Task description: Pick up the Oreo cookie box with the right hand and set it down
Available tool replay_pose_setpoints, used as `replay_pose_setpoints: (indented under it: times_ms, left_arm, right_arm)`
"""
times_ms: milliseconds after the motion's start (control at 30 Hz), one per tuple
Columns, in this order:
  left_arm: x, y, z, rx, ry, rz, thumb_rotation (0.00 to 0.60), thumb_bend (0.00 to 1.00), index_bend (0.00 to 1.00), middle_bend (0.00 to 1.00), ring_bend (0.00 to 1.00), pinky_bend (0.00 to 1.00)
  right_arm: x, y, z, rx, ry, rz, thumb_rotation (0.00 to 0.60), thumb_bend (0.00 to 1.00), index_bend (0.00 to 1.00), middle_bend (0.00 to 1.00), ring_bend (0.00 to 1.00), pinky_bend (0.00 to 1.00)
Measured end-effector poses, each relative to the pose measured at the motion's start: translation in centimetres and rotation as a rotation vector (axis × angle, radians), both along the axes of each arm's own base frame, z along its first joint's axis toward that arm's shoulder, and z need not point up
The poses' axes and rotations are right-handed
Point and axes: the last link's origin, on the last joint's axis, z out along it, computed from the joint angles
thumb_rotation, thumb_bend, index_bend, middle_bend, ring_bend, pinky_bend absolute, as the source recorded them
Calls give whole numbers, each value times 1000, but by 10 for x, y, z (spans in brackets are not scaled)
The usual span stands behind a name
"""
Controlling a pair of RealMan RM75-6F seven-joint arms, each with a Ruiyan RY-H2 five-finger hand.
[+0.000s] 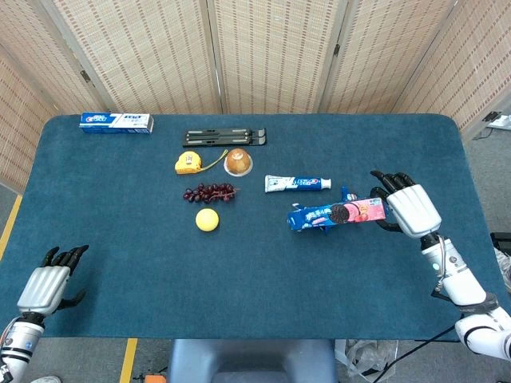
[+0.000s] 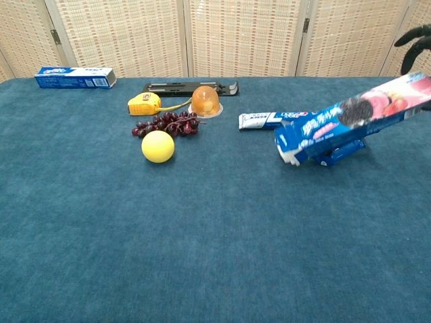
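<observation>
The Oreo cookie box (image 1: 335,214), long, blue and pink with a cookie picture, hangs above the table with its blue end pointing left. My right hand (image 1: 407,209) grips its pink end at the right of the table. In the chest view the Oreo cookie box (image 2: 350,124) slants down to the left, and only dark fingertips (image 2: 416,40) of that hand show at the right edge. My left hand (image 1: 49,283) hovers over the table's near left corner, fingers loosely curled, holding nothing.
Blue-wrapped cookie packets lie partly hidden under the box. A toothpaste tube (image 1: 297,183) lies just behind it. Grapes (image 1: 209,192), a yellow ball (image 1: 207,219), a tape measure (image 1: 188,163), a jelly cup (image 1: 238,162), a black stand (image 1: 224,138) and a toothpaste box (image 1: 116,121) sit further left.
</observation>
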Motion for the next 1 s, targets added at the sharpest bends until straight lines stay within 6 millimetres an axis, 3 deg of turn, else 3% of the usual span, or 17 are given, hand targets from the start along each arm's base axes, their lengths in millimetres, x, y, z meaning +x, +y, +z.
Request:
replay_pose_setpoints:
  times_ms: [133,400,733,1000]
  left_arm:
    - [-1,0,0,-2,0,2,600,356,35,159,185,0]
    - [1,-1,0,-4,-1,-3,600,356,35,159,185,0]
    - [3,-4,8,26,-19,-25,600,356,35,159,185,0]
    - [4,-9,10,35,-12,-47,600,356,36,159,185,0]
  right_arm:
    - [-17,10,-9,45,-5,-67,600,217,0,0,0,0]
    - [-33,36,7,-10,23,-184,600,218,0,0,0,0]
    - [-60,102,29,-197,-115,-389,600,218,0,0,0,0]
    - [-56,126,30,-249,-120,-335,600,218,0,0,0,0]
